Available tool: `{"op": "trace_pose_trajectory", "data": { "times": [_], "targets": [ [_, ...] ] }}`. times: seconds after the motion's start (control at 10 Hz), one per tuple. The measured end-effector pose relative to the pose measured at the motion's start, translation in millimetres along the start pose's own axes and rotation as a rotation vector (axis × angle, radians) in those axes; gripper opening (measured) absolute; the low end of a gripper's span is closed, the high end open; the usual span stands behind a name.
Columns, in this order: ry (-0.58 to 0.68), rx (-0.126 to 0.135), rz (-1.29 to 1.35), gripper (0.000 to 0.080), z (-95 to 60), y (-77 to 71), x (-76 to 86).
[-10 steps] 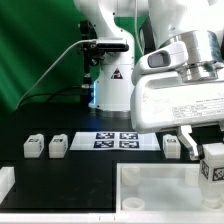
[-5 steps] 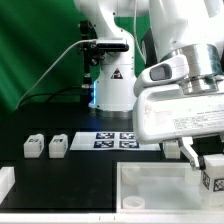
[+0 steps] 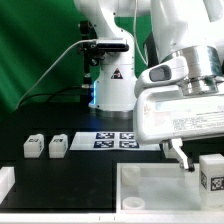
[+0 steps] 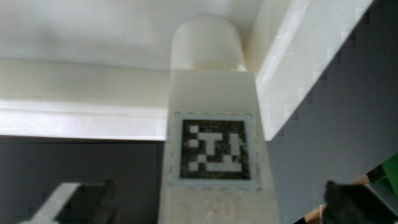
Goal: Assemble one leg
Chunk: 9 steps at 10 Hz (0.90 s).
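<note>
You're looking at a green backdrop [image 3: 38, 45] hanging behind the scene, a matte black counter [image 3: 90, 166] stretching below it, and soft, even light falling over both.

A robotics lab: green backdrop [image 3: 35, 50], black table [image 3: 85, 172], marker board [image 3: 118, 139], mounted robot arm [image 3: 110, 80].

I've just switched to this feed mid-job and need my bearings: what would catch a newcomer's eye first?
The bulky white robot arm fills the exterior view's right. Its gripper has a small white squarish plastic leg with a black-and-white tag between its fingers, over the large flat white panel; whether it is clamped is unclear. Two similar white blocks lie at that view's left.
</note>
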<state>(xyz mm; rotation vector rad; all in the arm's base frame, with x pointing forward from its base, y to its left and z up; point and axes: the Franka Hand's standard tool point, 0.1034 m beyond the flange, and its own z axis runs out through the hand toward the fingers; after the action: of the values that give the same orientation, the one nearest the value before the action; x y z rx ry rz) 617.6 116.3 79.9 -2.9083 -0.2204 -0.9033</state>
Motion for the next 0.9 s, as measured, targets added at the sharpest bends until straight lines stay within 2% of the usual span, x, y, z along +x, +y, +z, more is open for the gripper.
{"op": "trace_pose_trajectory", "data": {
  "times": [0.1, 0.2, 0.9],
  "targets": [
    [0.0, 0.0, 0.0, 0.0631, 0.0, 0.0, -0.1],
    [0.0, 0.0, 0.0, 0.0644, 0.1, 0.0, -0.1],
    [-0.013, 0.001, 0.006, 0.0649, -0.9, 1.6, 0.5]
  ]
}}
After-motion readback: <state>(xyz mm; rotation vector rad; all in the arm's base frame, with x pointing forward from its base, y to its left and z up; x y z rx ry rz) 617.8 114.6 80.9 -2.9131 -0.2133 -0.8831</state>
